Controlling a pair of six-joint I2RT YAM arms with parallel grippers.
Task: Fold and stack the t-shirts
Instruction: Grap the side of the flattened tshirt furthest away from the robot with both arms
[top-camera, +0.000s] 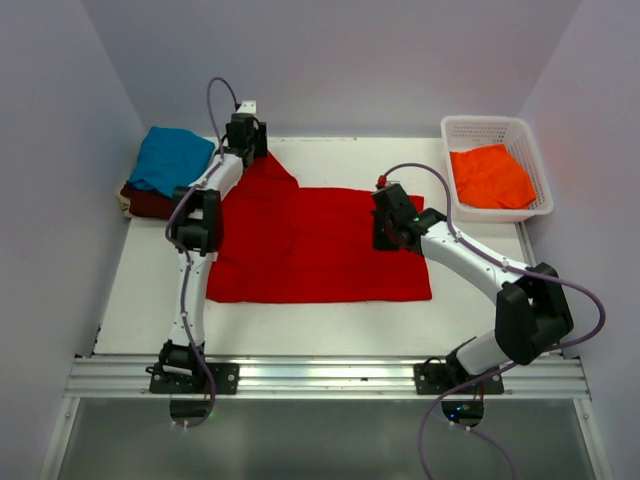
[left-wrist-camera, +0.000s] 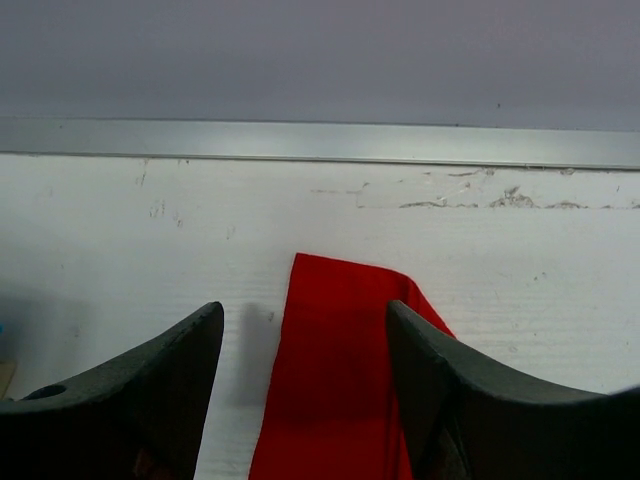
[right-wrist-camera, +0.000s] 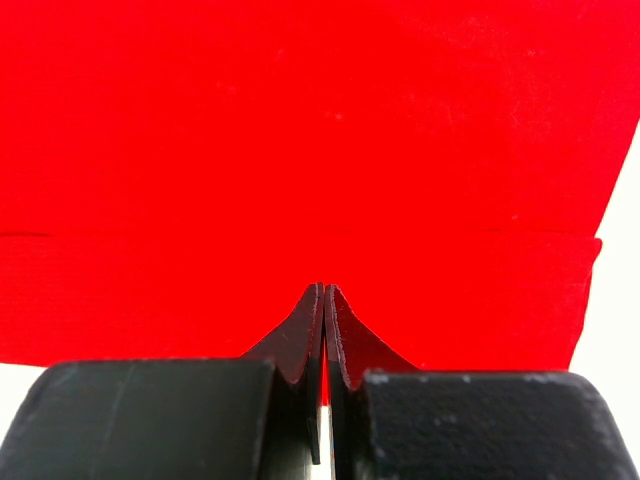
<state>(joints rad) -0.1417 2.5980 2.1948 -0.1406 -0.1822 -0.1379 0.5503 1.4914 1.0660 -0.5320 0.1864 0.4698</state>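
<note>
One white basket far-right holds orange t-shirt.

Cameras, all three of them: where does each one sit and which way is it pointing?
Top external: above and behind the arms, looking down on the table and red shirt; left arm and right arm show, bases included.
Left wrist: on the left arm, facing the back wall across the shirt's sleeve; open left gripper shows.
Right wrist: on the right arm, close above the shirt; shut right gripper shows.
Shared: all three see the red shirt.
</note>
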